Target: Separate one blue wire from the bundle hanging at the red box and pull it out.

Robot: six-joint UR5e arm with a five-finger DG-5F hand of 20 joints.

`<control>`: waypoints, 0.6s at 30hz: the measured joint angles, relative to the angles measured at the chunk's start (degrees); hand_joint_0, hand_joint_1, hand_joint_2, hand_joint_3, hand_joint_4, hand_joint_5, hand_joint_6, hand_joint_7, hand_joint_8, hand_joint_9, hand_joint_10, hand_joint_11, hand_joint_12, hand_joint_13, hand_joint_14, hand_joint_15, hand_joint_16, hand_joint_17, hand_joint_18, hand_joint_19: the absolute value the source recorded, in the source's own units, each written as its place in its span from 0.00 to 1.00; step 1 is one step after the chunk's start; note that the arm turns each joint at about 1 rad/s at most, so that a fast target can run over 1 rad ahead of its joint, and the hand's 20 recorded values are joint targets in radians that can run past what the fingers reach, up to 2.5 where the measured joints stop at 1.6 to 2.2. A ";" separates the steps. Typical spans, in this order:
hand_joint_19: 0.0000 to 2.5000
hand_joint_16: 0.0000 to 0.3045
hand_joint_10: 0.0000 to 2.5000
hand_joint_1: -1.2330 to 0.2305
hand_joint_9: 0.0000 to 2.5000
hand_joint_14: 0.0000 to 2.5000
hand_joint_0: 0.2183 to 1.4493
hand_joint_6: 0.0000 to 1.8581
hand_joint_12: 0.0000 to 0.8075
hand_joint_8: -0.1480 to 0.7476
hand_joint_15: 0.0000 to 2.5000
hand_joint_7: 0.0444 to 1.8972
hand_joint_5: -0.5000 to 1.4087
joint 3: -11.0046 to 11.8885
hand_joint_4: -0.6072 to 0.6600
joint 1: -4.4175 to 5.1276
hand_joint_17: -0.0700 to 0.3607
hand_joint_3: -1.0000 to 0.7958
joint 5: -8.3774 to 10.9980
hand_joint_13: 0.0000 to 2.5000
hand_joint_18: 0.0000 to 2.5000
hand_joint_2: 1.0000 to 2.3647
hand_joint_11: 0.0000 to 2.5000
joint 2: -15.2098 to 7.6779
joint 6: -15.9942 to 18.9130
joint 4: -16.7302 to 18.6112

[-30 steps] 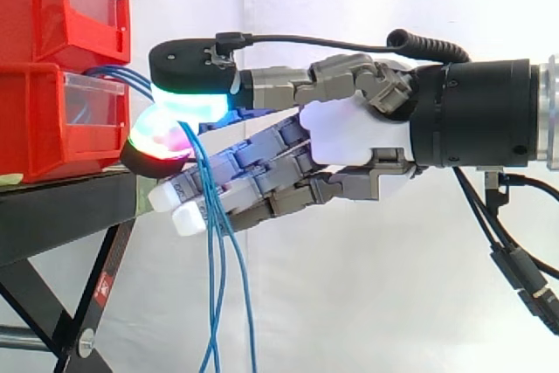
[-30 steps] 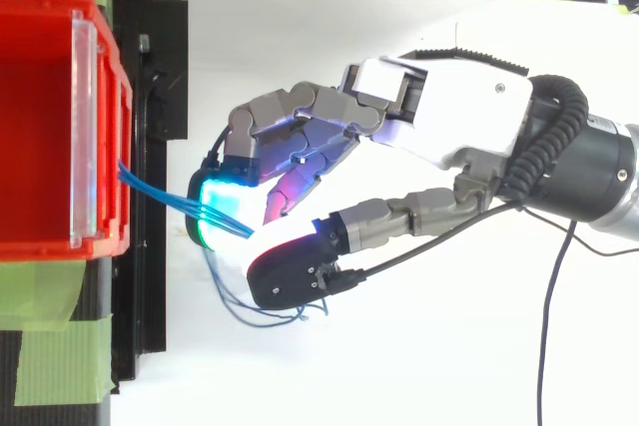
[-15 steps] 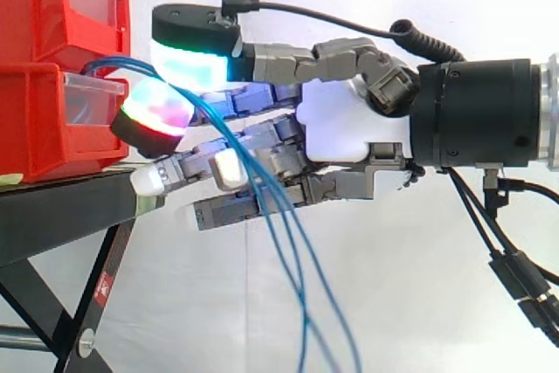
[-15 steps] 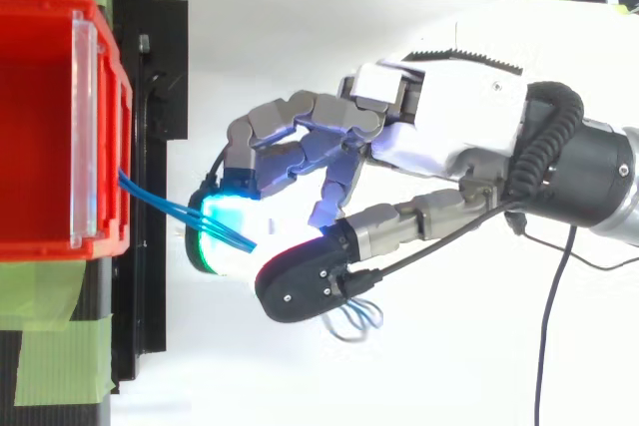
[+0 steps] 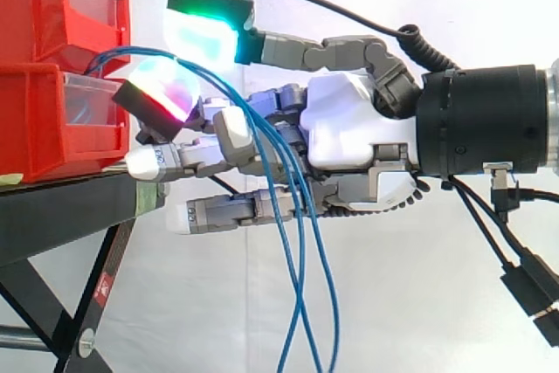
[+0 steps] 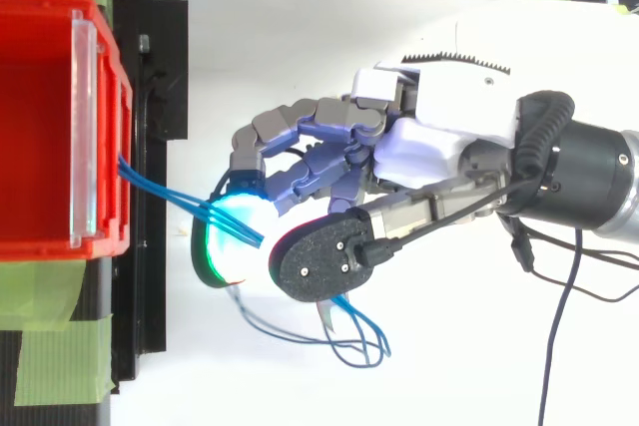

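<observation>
Nearest the side camera, the thin blue wires (image 5: pixel 293 216) hang as a loose group of several strands. They leave the front of the lower red plastic box (image 5: pixel 35 120) and arch over a finger pad glowing red and green (image 5: pixel 162 93). From there they fall across the fingers toward 6 o'clock, crossing one another on the way down.

Behind them, the robot hand (image 5: pixel 349 124) reaches toward 9 o'clock with its fingers mostly extended. Its green-glowing thumb pad (image 5: pixel 205 32) is at 12 o'clock, right against the finger pad below. As far as I can judge, the wires are pinched between that finger and the thumb.

The main risk is that no single strand has been separated. The thumb is probably clamping the whole group, and a pull toward 3 o'clock would drag out every wire. If the thumb opened, the strands could also slip off the rounded pad toward the box. Where they cross lower down, they may tangle or catch between the fingers.

Further back, a hard tug might shift the box on the black stand (image 5: pixel 61 207), in front of the white curtain (image 5: pixel 393 303).
</observation>
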 measured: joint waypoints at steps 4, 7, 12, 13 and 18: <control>0.05 0.12 0.00 0.36 0.30 0.01 0.38 0.41 0.59 0.59 0.21 0.57 0.16 0.01 0.64 0.04 0.36 0.44 0.01 0.62 0.19 0.02 0.15 0.01 0.70 -0.14; 0.06 0.12 0.01 0.36 0.30 0.01 0.38 0.41 0.56 0.59 0.27 0.57 0.16 -0.01 0.64 0.04 0.36 0.43 0.02 0.64 0.19 0.02 0.15 0.01 0.82 -0.29; 0.09 0.13 0.00 0.36 0.30 0.01 0.38 0.41 0.52 0.58 0.37 0.57 0.16 -0.02 0.64 0.03 0.37 0.43 0.02 0.66 0.20 0.02 0.17 0.01 0.81 -0.55; 0.10 0.13 0.00 0.36 0.30 0.01 0.38 0.41 0.50 0.58 0.40 0.57 0.16 -0.03 0.64 0.02 0.37 0.43 0.03 0.66 0.20 0.02 0.18 0.01 0.79 -0.59; 0.13 0.14 0.01 0.36 0.30 0.01 0.38 0.41 0.44 0.57 0.49 0.57 0.16 -0.04 0.64 0.01 0.38 0.43 0.03 0.66 0.21 0.02 0.19 0.00 0.64 -0.66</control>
